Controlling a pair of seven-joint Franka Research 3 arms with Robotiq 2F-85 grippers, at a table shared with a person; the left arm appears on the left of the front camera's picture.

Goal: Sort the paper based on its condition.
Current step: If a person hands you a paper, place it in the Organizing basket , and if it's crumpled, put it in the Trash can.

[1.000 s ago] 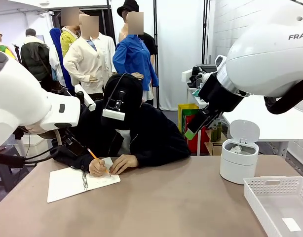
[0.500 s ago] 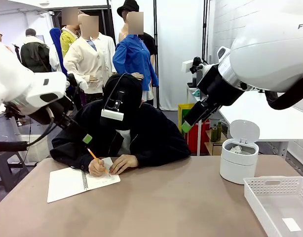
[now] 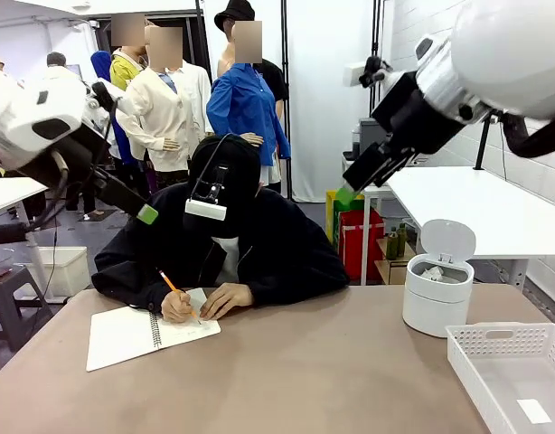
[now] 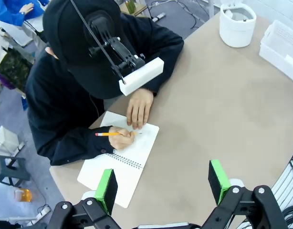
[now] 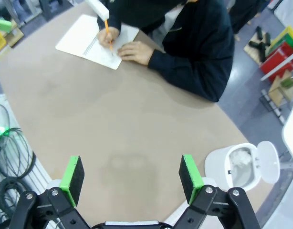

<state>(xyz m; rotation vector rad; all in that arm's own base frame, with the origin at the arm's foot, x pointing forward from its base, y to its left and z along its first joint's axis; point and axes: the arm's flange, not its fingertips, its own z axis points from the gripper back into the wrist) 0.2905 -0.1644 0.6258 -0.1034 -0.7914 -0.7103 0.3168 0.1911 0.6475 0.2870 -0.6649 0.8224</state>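
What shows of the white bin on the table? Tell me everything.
The bin is a small round white tub, plastic by its look, standing upright on the table's far right part, close beside a white tray. Its hinged lid is flipped up, open. Crumpled white paper lies inside. Nothing else touches it.

1. The white tray (image 3: 508,362) is cut off by the front view's right and bottom edges. The slip (image 3: 534,411) lying in it is too small to tell.
2. The rim of the bin (image 3: 436,312) hides most of the white wad (image 3: 434,271) inside.
3. The person's hand (image 3: 225,299) covers part of the notebook (image 3: 124,334); any writing is too small to read.
4. In the front view, the left gripper (image 3: 148,214) and right gripper (image 3: 346,193) each show one green pad, with the other finger hidden behind.
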